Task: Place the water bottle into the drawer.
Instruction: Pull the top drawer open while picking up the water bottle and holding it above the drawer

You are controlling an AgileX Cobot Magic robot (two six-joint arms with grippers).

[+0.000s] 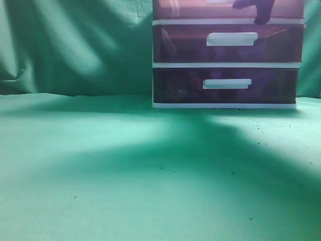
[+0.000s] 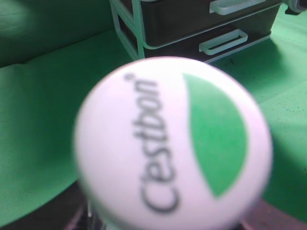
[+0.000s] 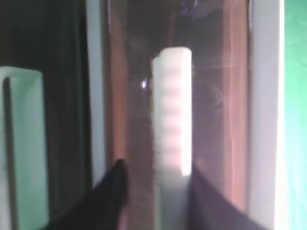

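The water bottle (image 2: 172, 143) fills the left wrist view; I see its white and green cap end-on, close to the camera. Dark parts of my left gripper (image 2: 43, 215) show beside it at the lower corners, shut on the bottle. The drawer (image 1: 190, 9) is the top one of the purple-red unit, at the upper edge of the exterior view. My right gripper (image 1: 258, 12) is at its front. In the right wrist view its two dark fingers (image 3: 154, 167) straddle the drawer's white bar handle (image 3: 172, 110), open, with a gap on the left side.
The two lower purple drawers (image 1: 175, 45) (image 1: 175, 85) sit shut under it, each with a white handle. The unit stands at the back right on a green cloth (image 1: 125, 165), with a green curtain (image 1: 75, 40) behind. The left arm does not show in the exterior view.
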